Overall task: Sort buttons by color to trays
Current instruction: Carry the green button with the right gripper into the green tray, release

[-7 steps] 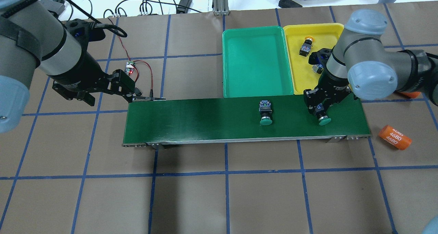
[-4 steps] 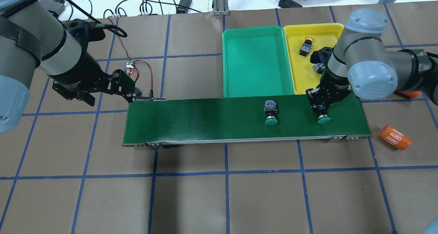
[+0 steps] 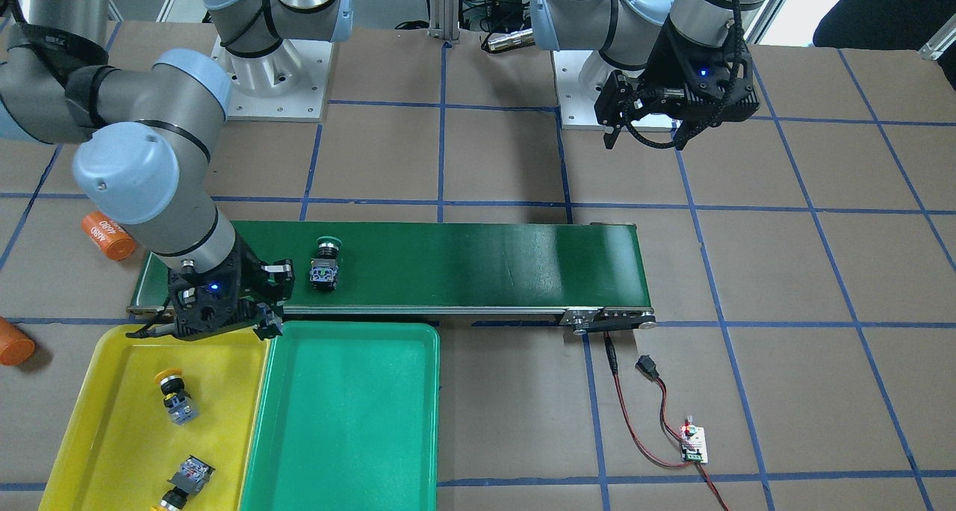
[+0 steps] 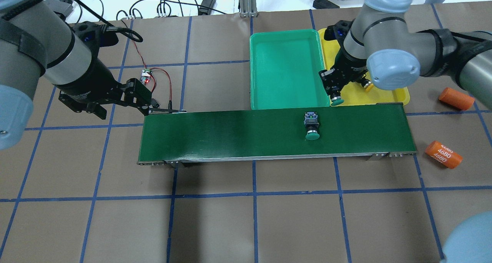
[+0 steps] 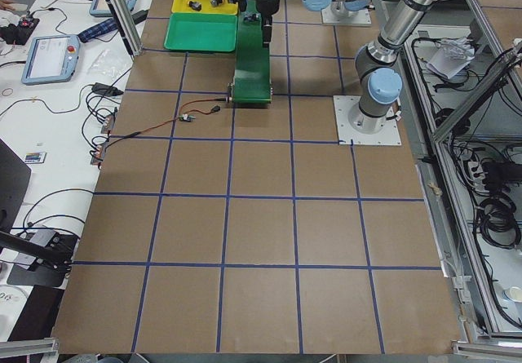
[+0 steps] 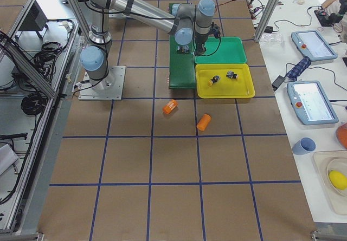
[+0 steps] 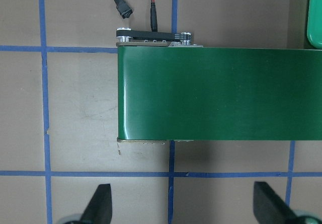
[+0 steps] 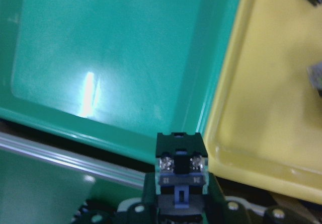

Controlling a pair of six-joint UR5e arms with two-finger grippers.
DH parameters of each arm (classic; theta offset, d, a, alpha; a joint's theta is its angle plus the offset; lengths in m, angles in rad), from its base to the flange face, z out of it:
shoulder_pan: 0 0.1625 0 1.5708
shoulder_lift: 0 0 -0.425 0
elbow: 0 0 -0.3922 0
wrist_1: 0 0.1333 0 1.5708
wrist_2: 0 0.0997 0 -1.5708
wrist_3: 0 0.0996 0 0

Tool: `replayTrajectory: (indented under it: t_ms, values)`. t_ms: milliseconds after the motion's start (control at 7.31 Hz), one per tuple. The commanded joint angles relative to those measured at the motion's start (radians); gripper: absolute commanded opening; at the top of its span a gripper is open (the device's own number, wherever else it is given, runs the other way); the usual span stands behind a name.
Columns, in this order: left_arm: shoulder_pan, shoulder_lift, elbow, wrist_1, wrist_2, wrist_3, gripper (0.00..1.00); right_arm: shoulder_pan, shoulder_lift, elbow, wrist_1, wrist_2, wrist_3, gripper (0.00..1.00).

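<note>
Green button [image 4: 337, 100] clamped in our right fingers [image 4: 330, 90] hangs over where green tray [image 4: 286, 69] meets yellow tray [image 4: 386, 95]; our left fingers [image 7: 100, 205] stand wide apart, empty.

Opposed overhead and front views; common belt [image 4: 230, 134]

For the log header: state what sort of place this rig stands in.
Most likely a robotics lab or test cell, not a factory floor: teach pendants lie beside the table, a small conveyor belt is wired to a bare circuit board, and blue tape grids its top.
</note>
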Motion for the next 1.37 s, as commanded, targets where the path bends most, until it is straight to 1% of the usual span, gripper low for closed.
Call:
replayTrajectory:
  t_ms: [0,137,411,684,821,958,1095,1232]
  values:
    - [-0.001,0.007,-0.021,0.003,0.002,0.0,1.0,0.057,0.036,-0.097,-0.055,-0.008,-0.002,0.34]
    - [-0.001,0.009,-0.024,0.009,0.002,0.0,1.0,0.055,0.035,-0.092,-0.029,-0.014,-0.009,0.73]
    - [-0.001,0.007,-0.027,0.017,0.002,0.0,1.0,0.055,0.032,-0.078,-0.02,-0.056,-0.008,0.76]
    - [-0.001,0.009,-0.027,0.017,0.002,0.0,1.0,0.053,0.029,-0.078,0.009,-0.059,-0.008,0.76]
    - [-0.001,0.009,-0.027,0.017,0.002,0.0,1.0,0.04,0.029,-0.078,0.066,-0.135,-0.009,0.76]
    - [-0.001,0.007,-0.027,0.018,0.002,0.0,1.0,0.026,0.029,-0.07,0.118,-0.183,-0.009,0.76]
    - [-0.001,0.009,-0.026,0.018,0.002,0.0,1.0,0.003,0.026,-0.049,0.132,-0.185,-0.009,0.76]
    - [0.0,0.007,-0.026,0.02,0.002,-0.003,1.0,-0.031,0.002,-0.006,0.132,-0.183,-0.009,0.76]
